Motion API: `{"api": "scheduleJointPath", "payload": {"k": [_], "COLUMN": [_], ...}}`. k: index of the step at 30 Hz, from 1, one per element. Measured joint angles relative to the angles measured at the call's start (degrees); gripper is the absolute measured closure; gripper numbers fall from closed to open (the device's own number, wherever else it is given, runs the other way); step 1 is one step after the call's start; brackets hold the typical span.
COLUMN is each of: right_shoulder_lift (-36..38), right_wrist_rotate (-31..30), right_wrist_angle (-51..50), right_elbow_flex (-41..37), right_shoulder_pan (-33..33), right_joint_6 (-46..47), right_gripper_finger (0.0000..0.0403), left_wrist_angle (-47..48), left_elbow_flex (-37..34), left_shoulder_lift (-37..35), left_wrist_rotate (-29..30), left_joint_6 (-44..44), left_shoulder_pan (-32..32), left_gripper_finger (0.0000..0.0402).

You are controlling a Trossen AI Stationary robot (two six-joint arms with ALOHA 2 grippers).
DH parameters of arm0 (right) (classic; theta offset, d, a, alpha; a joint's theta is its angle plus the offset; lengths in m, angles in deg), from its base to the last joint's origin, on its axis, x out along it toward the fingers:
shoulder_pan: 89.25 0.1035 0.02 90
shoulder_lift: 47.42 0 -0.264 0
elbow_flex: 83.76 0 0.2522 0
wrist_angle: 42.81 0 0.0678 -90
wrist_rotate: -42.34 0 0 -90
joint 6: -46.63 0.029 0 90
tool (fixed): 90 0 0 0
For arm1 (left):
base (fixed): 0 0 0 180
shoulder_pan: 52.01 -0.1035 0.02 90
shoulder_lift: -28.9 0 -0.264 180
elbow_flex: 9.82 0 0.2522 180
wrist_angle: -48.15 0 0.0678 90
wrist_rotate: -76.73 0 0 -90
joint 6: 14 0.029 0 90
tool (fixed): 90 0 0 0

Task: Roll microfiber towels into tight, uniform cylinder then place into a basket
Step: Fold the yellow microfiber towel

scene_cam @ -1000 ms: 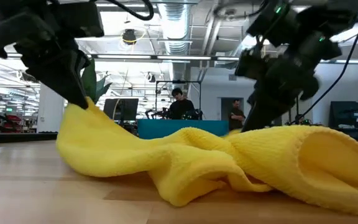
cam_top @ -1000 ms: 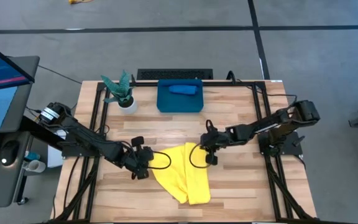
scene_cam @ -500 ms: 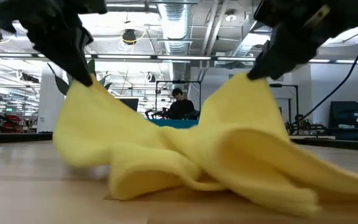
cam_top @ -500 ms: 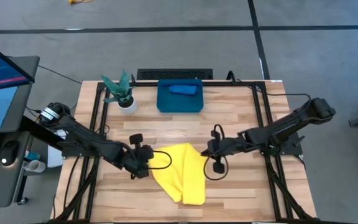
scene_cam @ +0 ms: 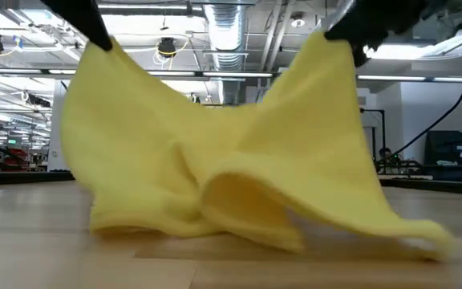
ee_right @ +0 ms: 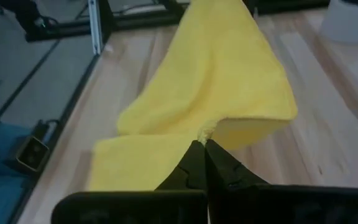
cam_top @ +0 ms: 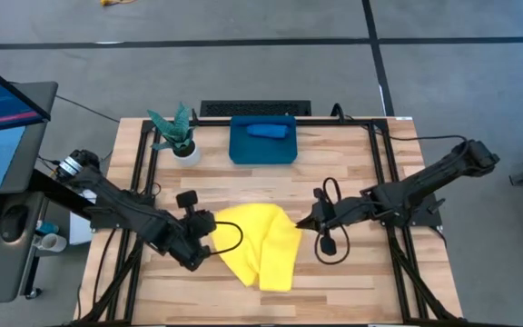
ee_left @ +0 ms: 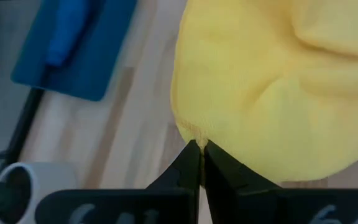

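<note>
The yellow microfiber towel (cam_top: 260,250) hangs between my two grippers, and its lower folds (scene_cam: 239,217) rest on the wooden table. My left gripper (scene_cam: 103,42) is shut on its left upper corner and my right gripper (scene_cam: 331,34) is shut on its right upper corner, both raised above the table. A rolled blue towel (cam_top: 267,130) lies in the teal basket (cam_top: 243,150) at the table's far edge. My left gripper pinches a corner of the yellow towel (ee_left: 194,132) between its two fingertips, slanting down from the table's left. The cloth hangs below the fingers, its bottom on the table. My right gripper pinches the towel's opposite corner (ee_right: 206,130) between its fingertips, slanting down from the table's right. The cloth sags from there toward the table.
A white pot with a green plant (cam_top: 184,145) stands left of the basket. Black frame rails (cam_top: 143,182) run along the table's left and right sides. Bare wood lies between the towel and the basket.
Both grippers have risen and drawn a little apart, each carrying its corner of the yellow towel up. The towel, a crumpled heap on the table a second ago, now hangs as a sagging sheet between them, with only its lower folds still on the table.
</note>
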Motion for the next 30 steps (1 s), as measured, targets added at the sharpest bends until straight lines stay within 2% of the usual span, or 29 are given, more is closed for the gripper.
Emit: {"api": "scheduleJointPath", "payload": {"k": [7,12,17,25,30], "right_shoulder_lift": [-0.5,-0.7,-0.6,-0.6,-0.6], "right_wrist_rotate": [-3.1,-3.4,-6.6,-7.8,-12.1], "right_wrist_angle": [-11.6,-17.1,-24.6,-28.4,-31.9], "right_elbow_flex": [8.6,13.9,18.5,22.8,25.8], "right_shoulder_pan": [0.1,0.1,0.1,0.1,0.6], "right_joint_6": [-1.4,-1.6,-1.9,-2.0,-2.0], "right_gripper_finger": [0.0398,0.0398,0.0398,0.0398,0.0398], "left_wrist_angle": [10.1,16.5,20.8,24.9,24.9], "left_elbow_flex": [5.6,8.8,11.6,17.3,21.3], "left_shoulder_lift": [0.0,0.0,0.0,0.0,0.0], "left_wrist_rotate": [3.9,4.0,4.9,5.0,5.0], "left_joint_6": [-5.5,-8.4,-10.1,-8.3,-3.2], "left_shoulder_pan": [0.9,1.1,1.0,1.0,1.0], "left_gripper_finger": [0.0401,0.0401,0.0401,0.0401,0.0401]}}
